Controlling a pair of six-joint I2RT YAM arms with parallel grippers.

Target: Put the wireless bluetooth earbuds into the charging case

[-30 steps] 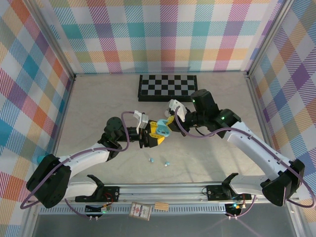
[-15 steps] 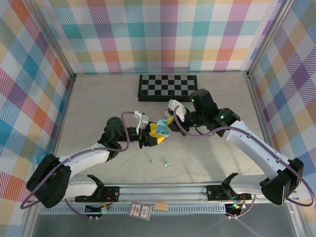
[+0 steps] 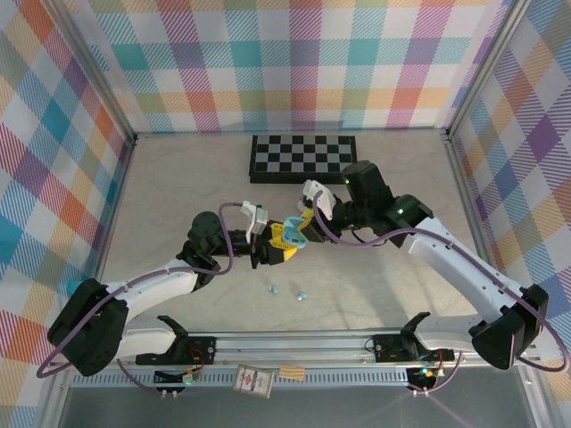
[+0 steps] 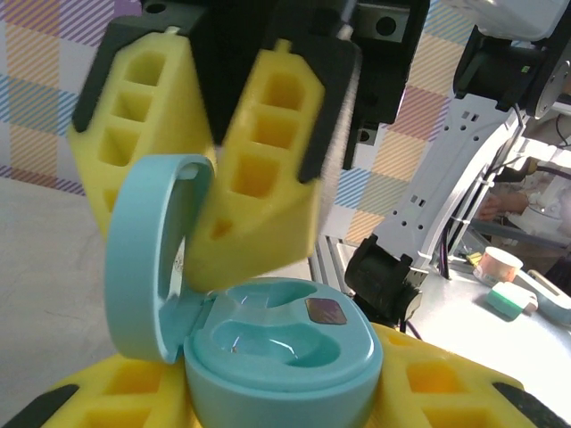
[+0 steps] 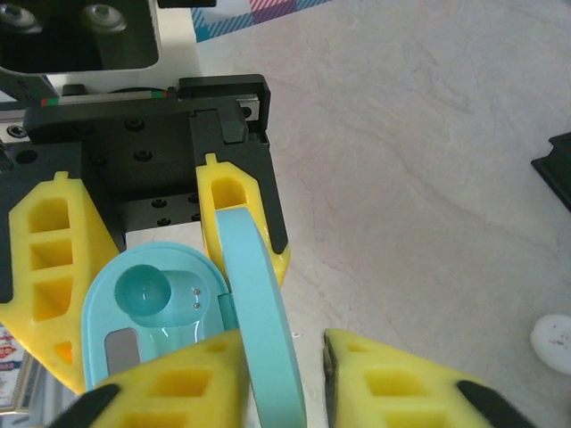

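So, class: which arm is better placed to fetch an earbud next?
Right, probably. The left gripper is clamped on the open teal case; the right gripper only straddles its lid, so it can leave for the loose earbuds.

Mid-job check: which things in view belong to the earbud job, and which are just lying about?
Job in hand:
teal charging case, lid open, held by the left gripper
right gripper, fingers either side of the lid
two loose earbuds

Lying about:
chessboard
small printed box
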